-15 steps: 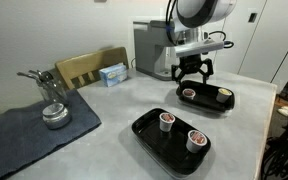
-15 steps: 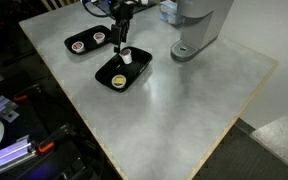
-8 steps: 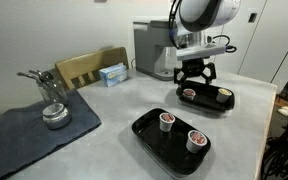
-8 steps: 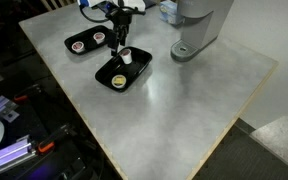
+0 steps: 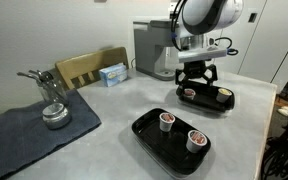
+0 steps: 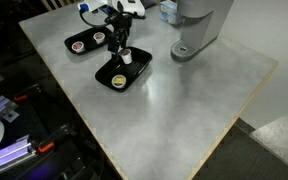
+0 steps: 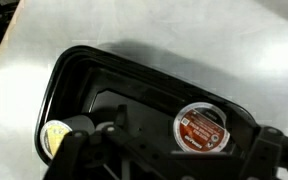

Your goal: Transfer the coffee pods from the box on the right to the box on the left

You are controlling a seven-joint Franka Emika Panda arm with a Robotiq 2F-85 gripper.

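Gripper (image 5: 194, 80) over far tray (image 5: 206, 108) — jaws wide apart, holding nothing. Red-topped coffee pod (image 7: 199, 127) and yellowish pod (image 7: 56, 138) sit in that tray, well apart. Two other pods (image 5: 164, 120) upright in near tray (image 5: 152, 140) — both trays on grey table (image 5: 104, 125).

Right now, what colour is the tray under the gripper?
Glossy black; the tray shows best in the wrist view.

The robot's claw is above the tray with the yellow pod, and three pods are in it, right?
No, that black tray holds two, not three: the yellowish coffee pod and a brown-red coffee pod, as the wrist view shows. The gripper does hover above it.
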